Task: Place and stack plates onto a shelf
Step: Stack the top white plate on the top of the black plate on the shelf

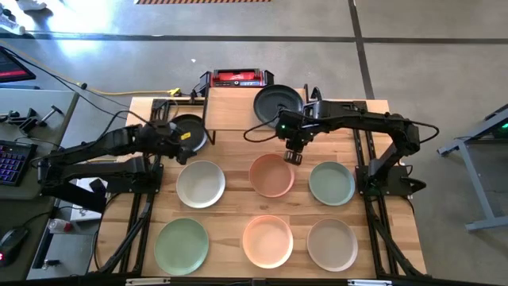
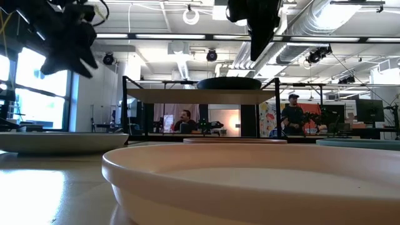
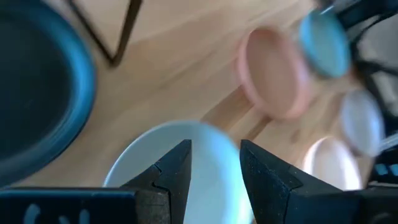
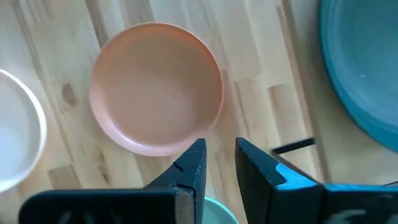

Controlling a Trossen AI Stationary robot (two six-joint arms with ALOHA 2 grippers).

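Note:
The shelf (image 1: 234, 111) stands at the table's far middle, with one black plate (image 1: 278, 102) flat on its wooden top. A second black plate (image 1: 190, 131) lies on the table by the shelf's left end. My left gripper (image 3: 216, 155) hangs open beside that plate and above the far edge of the cream-white plate (image 1: 201, 183). My right gripper (image 4: 219, 163) hangs open with a narrow gap just past the far rim of a peach-pink plate (image 4: 155, 87), in front of the shelf. Neither gripper holds anything.
Several more plates lie flat on the table: pale green (image 1: 332, 183) at mid right, and along the near edge pale green (image 1: 182, 245), peach-pink (image 1: 267, 241) and beige (image 1: 332, 244). A red-and-black device (image 1: 238, 78) sits behind the shelf. People show in the room beyond.

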